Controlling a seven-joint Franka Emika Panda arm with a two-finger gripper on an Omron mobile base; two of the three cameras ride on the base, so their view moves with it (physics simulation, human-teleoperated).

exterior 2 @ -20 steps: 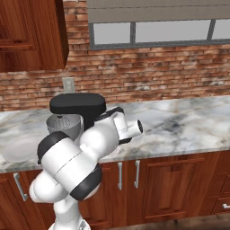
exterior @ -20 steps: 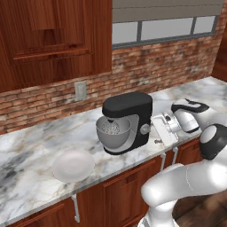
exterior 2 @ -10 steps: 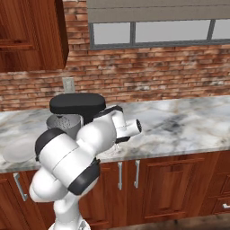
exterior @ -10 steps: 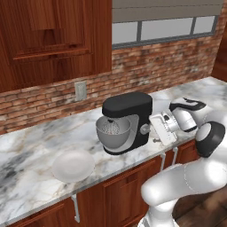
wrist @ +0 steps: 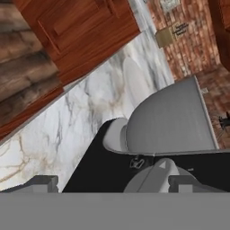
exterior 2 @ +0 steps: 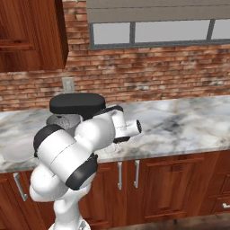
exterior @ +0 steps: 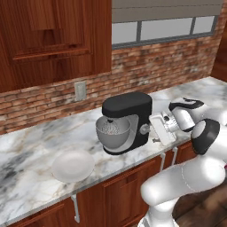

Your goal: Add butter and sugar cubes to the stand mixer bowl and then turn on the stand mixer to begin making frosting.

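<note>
While wire whisk hangs in bowl point(exterior: 113, 133)

Even, diffuse rendered light, moderately bright; no glare. Soft shadow under the stand mixer point(exterior: 128, 122) on the tabletop point(exterior: 31, 155). Hand view coarse, textures smeared.

We see the stand mixer point(exterior: 129, 116) in black, with a grey side knob point(exterior: 144, 129). The stand mixer bowl point(exterior: 113, 131) under its head is grey metal. Left of the mixer, the plate point(exterior: 72, 165) is plain white. The bench point(exterior: 31, 146) is white marble with grey and tan veins. Behind the mixer, the wall point(exterior: 173, 66) is red-brown brick; the cabinets point(exterior: 53, 40) are dark reddish wood. The end effector point(exterior: 162, 128) is white with dark tips.
</note>
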